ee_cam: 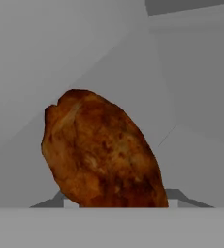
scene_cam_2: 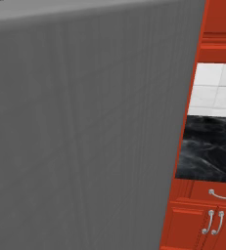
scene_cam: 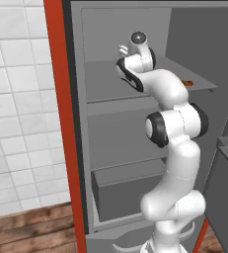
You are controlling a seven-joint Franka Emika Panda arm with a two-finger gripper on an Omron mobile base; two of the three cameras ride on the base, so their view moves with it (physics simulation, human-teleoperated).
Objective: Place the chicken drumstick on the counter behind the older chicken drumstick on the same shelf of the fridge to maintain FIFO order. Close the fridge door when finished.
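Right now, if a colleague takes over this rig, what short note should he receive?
Gripper: reached into the open fridge over the upper shelf; the hand view shows a brown chicken drumstick close in front of the hand, apparently held, but the fingertips are hidden, so the grip is unconfirmed.
A small reddish item lies on the right of that shelf; too small to identify.
Fridge door stands open; the counter lies beyond it.
Done: drumstick brought into the fridge.
Left: set it behind the older one, withdraw, close the door.
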